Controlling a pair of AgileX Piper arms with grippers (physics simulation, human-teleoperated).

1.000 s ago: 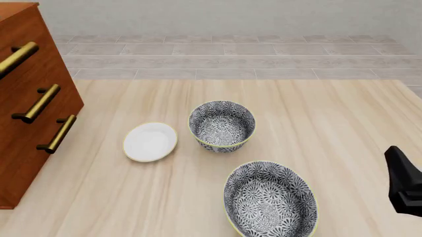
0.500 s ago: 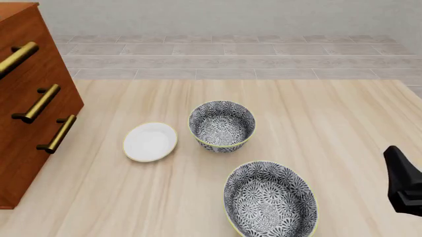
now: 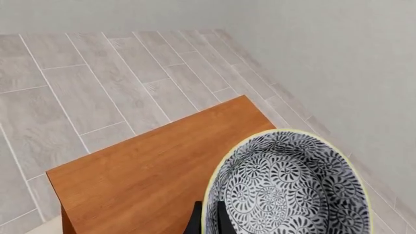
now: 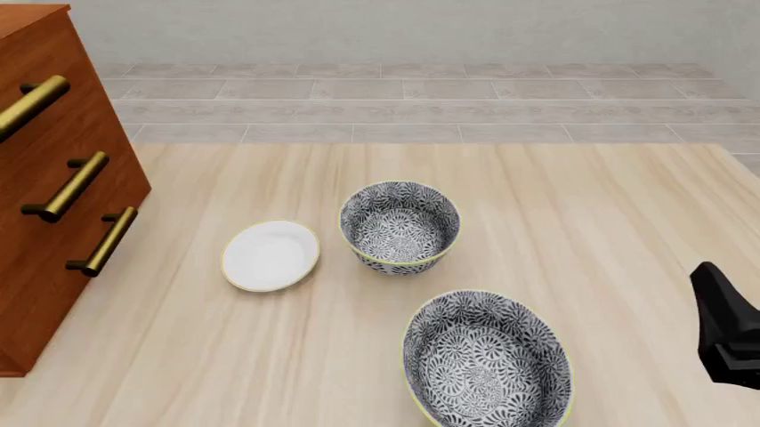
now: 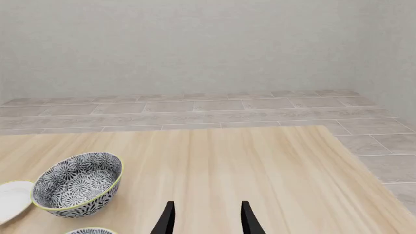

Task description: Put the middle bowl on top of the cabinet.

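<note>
Nothing on the surface (image 4: pixel 594 205) has shifted over the last second: both patterned bowls, the plate and the right arm (image 4: pixel 727 327) at 4 o'clock sit as they did. At the surface's 9 o'clock edge stands the cabinet (image 3: pixel 149 170), whose flat top fills part of the left wrist view. Over that top is the middle bowl (image 3: pixel 293 190), part of it reaching past the panel's edge; whether it touches the wood I cannot tell. A second wide patterned bowl (image 4: pixel 487 360) lies at 6 o'clock, the deeper bowl (image 4: pixel 400 227) near the centre, and the white plate (image 4: pixel 270 255) at that bowl's 9 o'clock. The left claw (image 3: pixel 209 222) pinches the middle bowl's yellow rim, fingers close together. The right claw (image 5: pixel 206 222) is spread and empty above the surface. The placing step looks to be in hand. The next move probably calls for centring the bowl over the panel, lowering it level, then letting go.
</note>
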